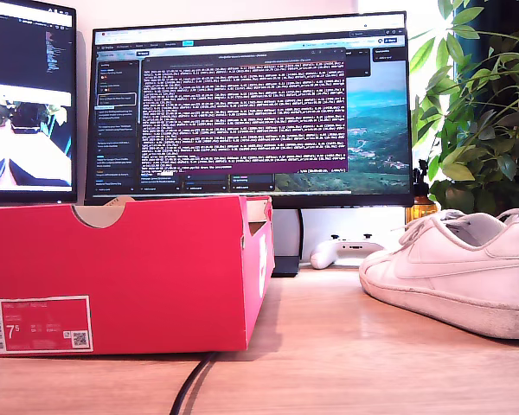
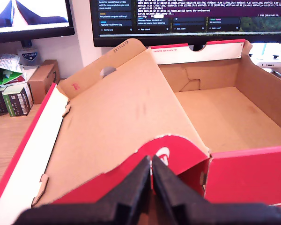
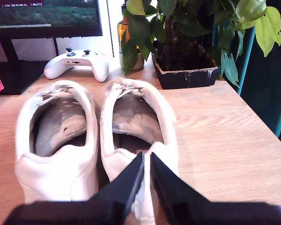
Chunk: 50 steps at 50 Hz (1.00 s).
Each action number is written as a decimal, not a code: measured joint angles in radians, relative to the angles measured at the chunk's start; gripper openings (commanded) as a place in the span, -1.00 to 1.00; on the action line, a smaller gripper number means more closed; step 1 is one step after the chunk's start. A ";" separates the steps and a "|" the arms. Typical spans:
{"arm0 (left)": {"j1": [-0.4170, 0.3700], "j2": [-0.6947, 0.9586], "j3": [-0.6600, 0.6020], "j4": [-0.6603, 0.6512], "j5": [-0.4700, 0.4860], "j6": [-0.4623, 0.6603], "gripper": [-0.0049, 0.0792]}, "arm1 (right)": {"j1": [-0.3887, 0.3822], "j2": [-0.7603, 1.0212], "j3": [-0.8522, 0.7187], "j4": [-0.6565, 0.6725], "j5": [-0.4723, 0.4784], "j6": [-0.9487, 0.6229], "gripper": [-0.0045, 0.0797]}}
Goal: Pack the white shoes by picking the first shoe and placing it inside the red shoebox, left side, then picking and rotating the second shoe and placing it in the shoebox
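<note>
White shoes [image 3: 96,131] side by side mid-frame in the second wrist view, heels toward my second gripper [image 3: 146,161], toes pointing away. Jaws nearly shut, over one heel, gripping nothing clearly. Red shoebox [image 2: 253,173] open, empty, before my first gripper [image 2: 151,164], also narrow.

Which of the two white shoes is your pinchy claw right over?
My second gripper is over the heel of the shoe nearer the potted plant. The other shoe, nearer the game controller, sits beside it, untouched.
</note>
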 measured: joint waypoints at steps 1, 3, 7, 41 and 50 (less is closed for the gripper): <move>0.000 0.000 0.000 0.000 0.000 0.000 -0.93 | 0.000 0.000 0.000 0.000 0.000 0.000 -0.89; 0.000 0.000 0.000 0.000 0.000 0.000 -0.93 | 0.000 0.000 0.000 0.000 0.000 0.000 -0.89; 0.000 0.000 0.000 0.000 0.000 0.000 -0.93 | 0.000 0.000 0.000 0.000 0.000 0.000 -0.89; 0.000 0.000 0.000 0.007 0.002 0.000 -0.93 | 0.000 0.000 0.000 0.029 -0.021 0.066 -0.90; 0.000 0.000 0.000 0.164 0.074 -0.018 -0.93 | 0.000 0.000 0.000 0.247 -0.069 0.167 -0.89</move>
